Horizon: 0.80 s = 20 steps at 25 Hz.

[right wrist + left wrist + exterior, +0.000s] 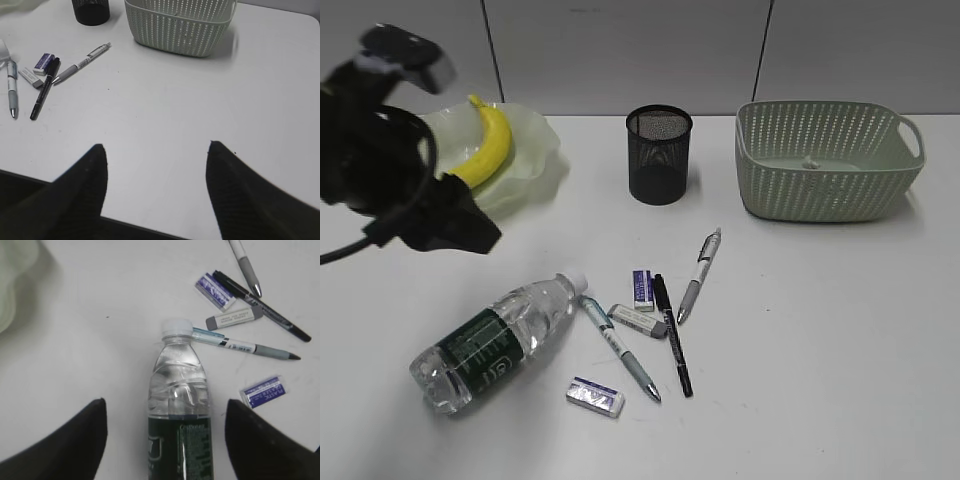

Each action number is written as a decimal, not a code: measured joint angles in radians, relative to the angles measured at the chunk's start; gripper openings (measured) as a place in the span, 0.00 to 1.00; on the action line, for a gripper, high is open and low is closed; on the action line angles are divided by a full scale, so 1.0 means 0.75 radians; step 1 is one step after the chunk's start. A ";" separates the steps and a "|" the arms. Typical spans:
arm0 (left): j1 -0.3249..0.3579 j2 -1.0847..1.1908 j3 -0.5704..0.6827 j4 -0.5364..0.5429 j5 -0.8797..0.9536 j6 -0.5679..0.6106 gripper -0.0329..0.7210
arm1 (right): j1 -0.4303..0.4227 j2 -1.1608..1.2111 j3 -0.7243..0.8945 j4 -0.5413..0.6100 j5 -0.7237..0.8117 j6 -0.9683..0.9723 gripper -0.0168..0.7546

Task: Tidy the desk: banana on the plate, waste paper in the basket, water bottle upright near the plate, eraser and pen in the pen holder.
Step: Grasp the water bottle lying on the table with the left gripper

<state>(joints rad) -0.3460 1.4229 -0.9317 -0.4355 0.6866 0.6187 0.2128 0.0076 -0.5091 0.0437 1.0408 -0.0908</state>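
Yellow and glossy, the banana (488,143) lies in the plate (535,160) at the far left of the desk (820,350). My left gripper (165,435) hangs in front of that plate, above the table, and its fingers (75,440) are spread wide apart; in the left wrist view the water bottle (500,340) lies on its side between them, not touched, with the cap pointing away from me.

Just right of the cap there is a small group: a grey-blue pen (620,350), a grey eraser (638,321), a purple eraser (642,288), a black pen (671,333) and a silver pen (699,272). One more purple eraser (595,396) lies nearer to me, apart from the rest.

Behind this group the pen holder (659,155) stands upright. Further right is the basket (828,160), with a small pale lump inside which I cannot identify.

My right gripper (155,185) holds nothing; its fingers (80,185) are wide apart over bare desk, well apart from the basket.
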 joint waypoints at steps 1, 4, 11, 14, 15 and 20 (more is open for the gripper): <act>-0.051 0.072 -0.050 0.053 0.003 -0.023 0.78 | 0.000 0.000 0.000 0.000 0.000 0.000 0.66; -0.135 0.258 -0.151 0.192 0.029 -0.128 0.86 | 0.000 0.000 0.000 0.000 -0.001 0.000 0.66; -0.262 0.548 -0.268 0.348 0.039 -0.275 0.88 | 0.000 0.000 0.000 0.000 -0.002 0.000 0.66; -0.278 0.622 -0.273 0.446 0.023 -0.368 0.88 | 0.000 0.000 0.000 0.000 -0.002 -0.001 0.66; -0.278 0.639 -0.273 0.449 0.017 -0.379 0.88 | 0.000 0.000 0.000 0.000 -0.002 -0.001 0.66; -0.279 0.733 -0.274 0.446 -0.021 -0.400 0.86 | 0.000 0.000 0.000 0.000 -0.002 -0.001 0.66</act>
<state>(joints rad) -0.5550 1.9726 -1.1372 -0.1010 0.6707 0.3186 0.2128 0.0076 -0.5091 0.0437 1.0395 -0.0912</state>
